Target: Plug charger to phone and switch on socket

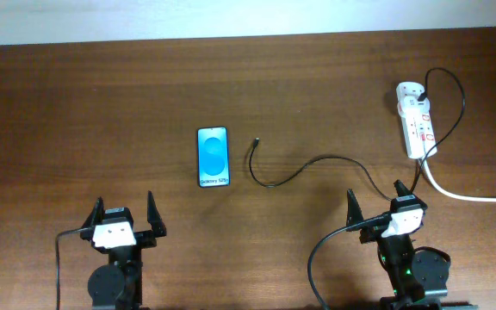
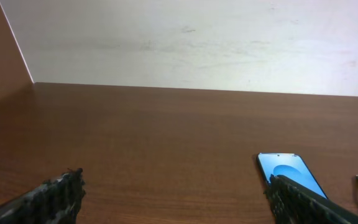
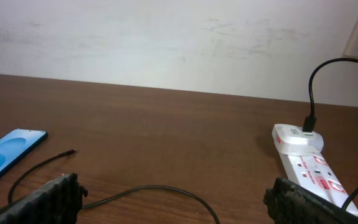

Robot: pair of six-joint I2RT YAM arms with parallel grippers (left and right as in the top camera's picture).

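The phone (image 1: 213, 157) lies flat mid-table, blue screen up; it also shows in the left wrist view (image 2: 288, 171) and in the right wrist view (image 3: 5, 155). The charger cable (image 1: 317, 163) runs from the white socket strip (image 1: 416, 120) leftward; its connector tip (image 1: 256, 142) lies loose just right of the phone. The cable also shows in the right wrist view (image 3: 160, 190), as does the socket (image 3: 309, 165). My left gripper (image 1: 125, 215) is open and empty near the front edge. My right gripper (image 1: 377, 207) is open and empty, in front of the cable.
The socket's thick white cord (image 1: 472, 196) runs off the right edge. A plug (image 1: 410, 89) sits in the strip's far end. A pale wall (image 2: 191, 37) stands behind the table's far edge.
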